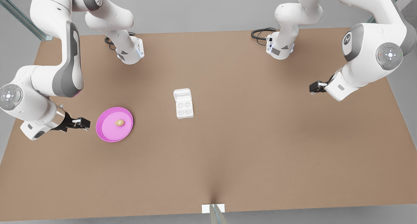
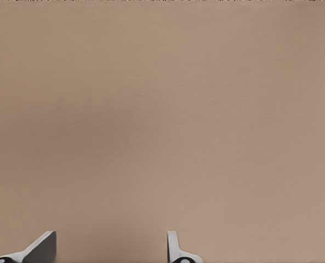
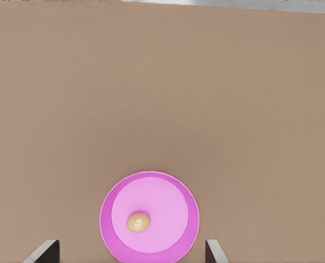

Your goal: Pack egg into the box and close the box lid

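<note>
Pink plate is carrying the egg [image 1: 120,122]; right gripper [image 1: 85,123] is hovering beside it, jaws wide; left gripper [image 1: 312,87] is waiting, jaws apart. Descending squarely should help.

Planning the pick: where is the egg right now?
The egg lies on the pink plate at the front view's left, beside the right gripper and left of the box.

A round pink plate [image 1: 110,134] sits on the brown table [image 1: 260,145].
</note>
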